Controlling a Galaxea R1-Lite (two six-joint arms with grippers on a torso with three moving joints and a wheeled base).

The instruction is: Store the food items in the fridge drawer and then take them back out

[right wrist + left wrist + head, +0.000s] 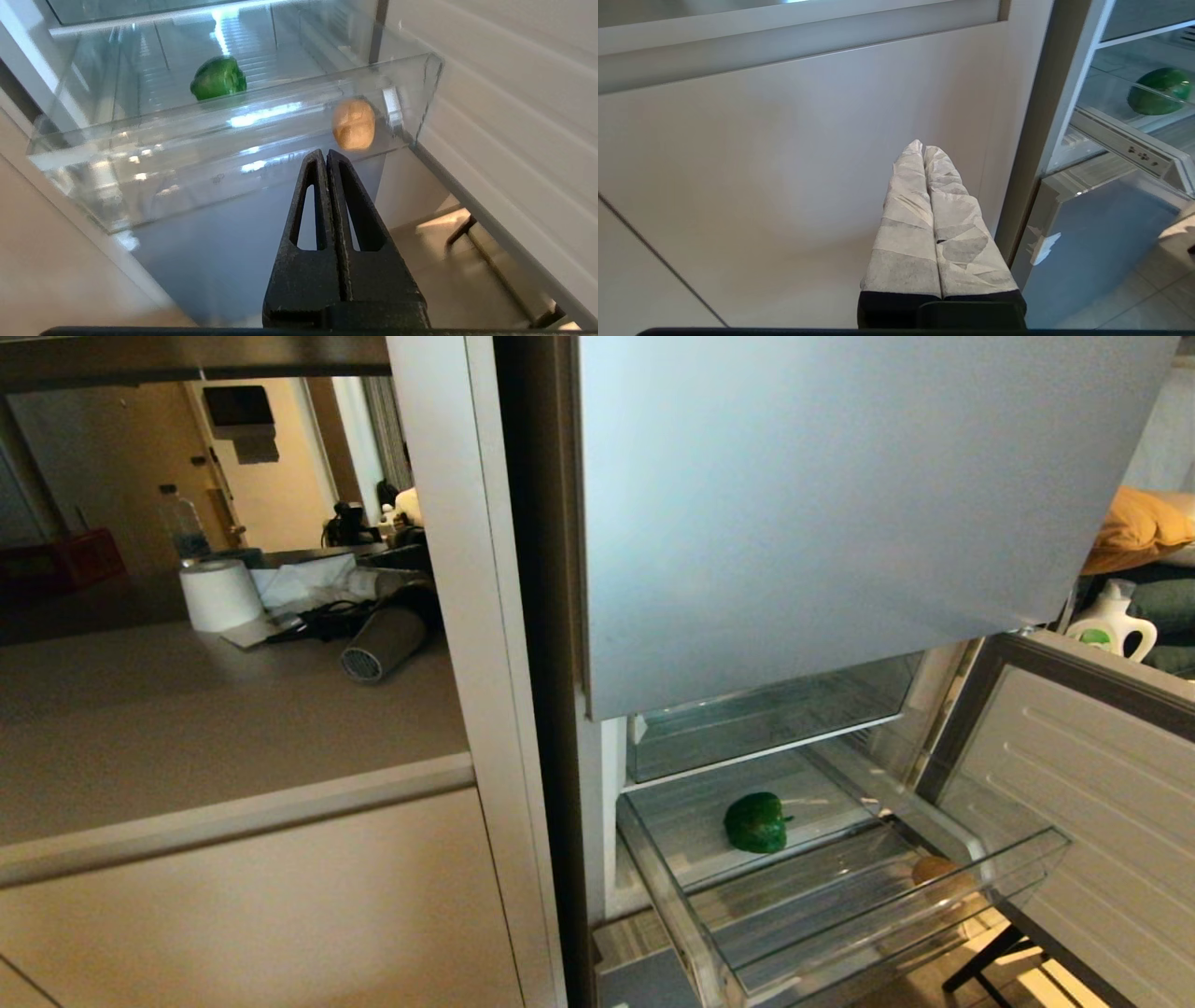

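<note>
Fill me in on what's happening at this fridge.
Nothing is being handled right now. The clear fridge drawer stands pulled out with the green bell pepper and the potato lying apart inside it. The right claw is shut and empty, just outside the drawer's front wall. The left claw is shut, facing the beige cabinet.

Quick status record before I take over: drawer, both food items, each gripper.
drawer: clear fridge drawer pulled out, lower door open
pepper: green bell pepper lying in the drawer, toward the back
potato: tan potato in the drawer, near its front right corner
left gripper: shut, empty, facing the beige cabinet door
right gripper: shut, empty, below the drawer front
</note>
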